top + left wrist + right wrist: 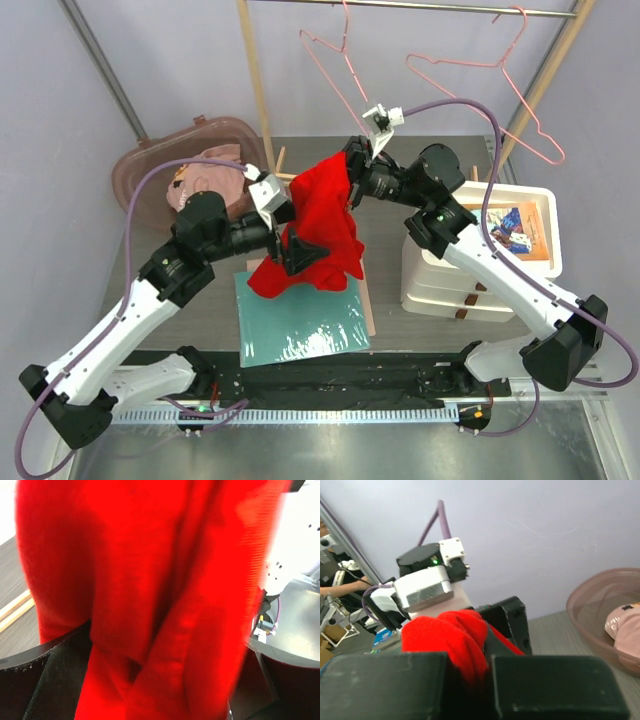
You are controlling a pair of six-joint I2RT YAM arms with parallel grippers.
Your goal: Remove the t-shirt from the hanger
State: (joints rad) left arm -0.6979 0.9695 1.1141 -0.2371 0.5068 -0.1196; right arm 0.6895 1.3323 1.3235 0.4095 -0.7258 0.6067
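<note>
The red t-shirt (pixel 320 225) hangs bunched in mid-air above the table. My right gripper (pixel 352 165) is shut on its top edge; in the right wrist view a red fold (pixel 455 635) is pinched between the black fingers (pixel 560 685) of that gripper (pixel 487 665). My left gripper (pixel 300 250) is open around the shirt's lower half, and red cloth (pixel 160 580) fills the left wrist view between its spread fingers (pixel 40 680). Two pink wire hangers (pixel 345 70) hang on the rod above the shirt. I see no wire inside the cloth.
A teal mat (pixel 300 320) lies under the shirt. At the back left stands a brownish tub (pixel 150 165) holding clothes. A white foam box (pixel 535 200) sits at the right. Wooden rack posts (pixel 258 90) rise behind the arms.
</note>
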